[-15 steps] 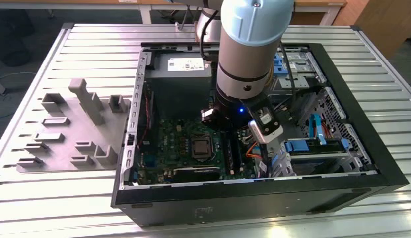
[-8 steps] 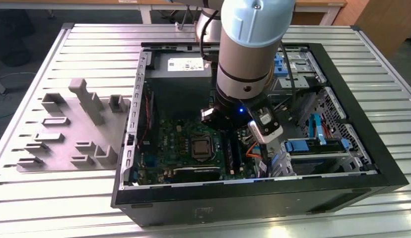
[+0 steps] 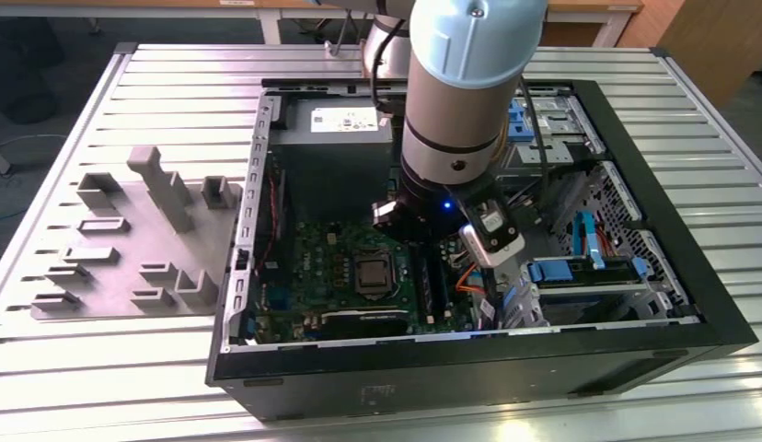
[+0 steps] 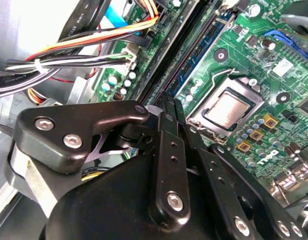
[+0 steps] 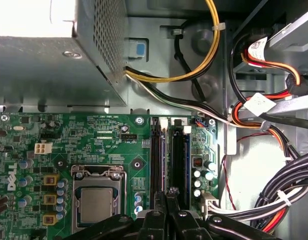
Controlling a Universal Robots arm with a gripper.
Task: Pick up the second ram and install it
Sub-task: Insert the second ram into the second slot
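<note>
Two risks stand out. If the memory stick (image 5: pixel 178 165), which seems to stand on edge in the black slot beside the blue slot (image 5: pixel 187 165), sits crooked, a push could jam it, or one end could stay unlatched. The gripper (image 5: pixel 170 192) hangs just over the stick's end, jaws drawn nearly together. Whether they pinch it I cannot tell.

Slatted metal table (image 3: pixel 725 193) carries open black PC case (image 3: pixel 479 373). Grey fixture plate (image 3: pixel 123 249) sits beside it at 9 o'clock in exterior view. Inside: green motherboard (image 3: pixel 310 253), CPU socket (image 3: pixel 374 273) mid-board, power supply (image 3: pixel 338 120) at 12 o'clock, blue drive bays (image 3: pixel 565 270) at 3 o'clock.
</note>
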